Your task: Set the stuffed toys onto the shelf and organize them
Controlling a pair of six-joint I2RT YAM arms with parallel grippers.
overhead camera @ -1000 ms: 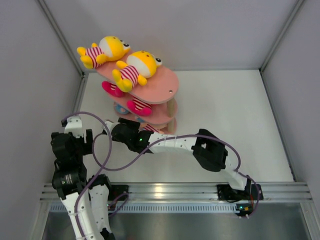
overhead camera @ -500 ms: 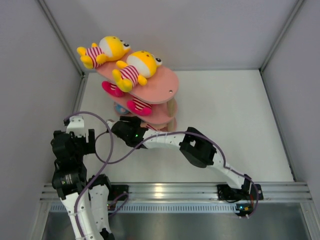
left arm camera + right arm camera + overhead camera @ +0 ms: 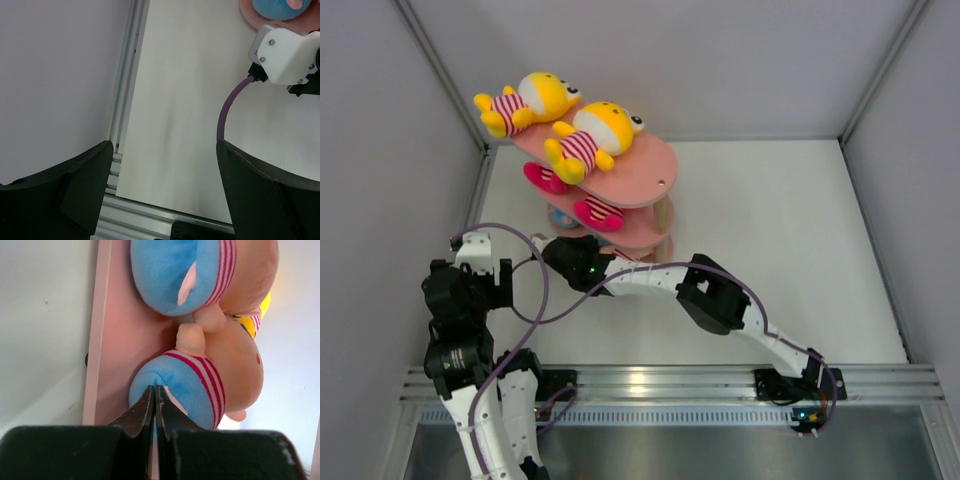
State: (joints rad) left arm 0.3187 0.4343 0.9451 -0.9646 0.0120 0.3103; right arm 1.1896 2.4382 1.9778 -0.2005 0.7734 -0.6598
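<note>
Since the blue-shirted toy (image 3: 192, 385) is soft, light plush w/ a squashy body, it should give under a pinch and won't break. Best hold, I'd judge, is across the striped torso, not the big round head. It lies on the lowest board of the shelf (image 3: 112, 355), right at the tips of the right pincer (image 3: 154, 390), which are pressed together; can't tell if fabric is caught. Left pincer (image 3: 162, 155) gapes apart over the table (image 3: 175, 100).
</note>
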